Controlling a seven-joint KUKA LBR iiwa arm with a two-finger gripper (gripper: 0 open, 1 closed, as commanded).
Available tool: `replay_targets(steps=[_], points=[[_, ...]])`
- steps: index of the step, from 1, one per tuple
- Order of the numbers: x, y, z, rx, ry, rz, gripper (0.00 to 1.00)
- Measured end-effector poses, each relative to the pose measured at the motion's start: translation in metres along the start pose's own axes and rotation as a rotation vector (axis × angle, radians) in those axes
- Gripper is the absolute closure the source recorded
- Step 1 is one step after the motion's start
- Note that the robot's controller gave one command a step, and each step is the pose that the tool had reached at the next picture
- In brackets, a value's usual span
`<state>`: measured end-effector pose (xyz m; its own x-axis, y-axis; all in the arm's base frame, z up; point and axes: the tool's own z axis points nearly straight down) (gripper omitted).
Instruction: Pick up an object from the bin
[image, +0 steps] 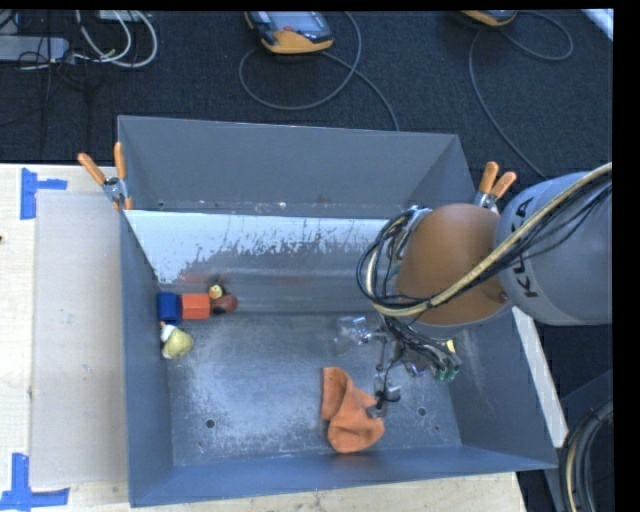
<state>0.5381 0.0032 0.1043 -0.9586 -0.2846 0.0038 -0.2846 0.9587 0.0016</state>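
Note:
My gripper (383, 398) is low over the front right part of the bin floor, with a fingertip at the right edge of a crumpled orange cloth (347, 412). The cloth lies flat on the floor near the front wall. Whether the fingers have closed on its edge is not visible. Far off at the left wall lie a blue block (169, 306), an orange-red toy piece (205, 303) and a small yellowish-white figure (177, 343).
The arm with its brown cover and cables hangs over the bin's right side, hiding part of the floor there. The bin's back wall slopes up steeply behind it.

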Motion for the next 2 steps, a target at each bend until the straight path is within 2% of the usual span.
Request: replay_targets(steps=[1,2], points=[[0.017,0.006,0.024,0.0,-0.001,0.018,0.0],[0.055,0.008,0.035,-0.002,0.003,-0.395,1.0]])
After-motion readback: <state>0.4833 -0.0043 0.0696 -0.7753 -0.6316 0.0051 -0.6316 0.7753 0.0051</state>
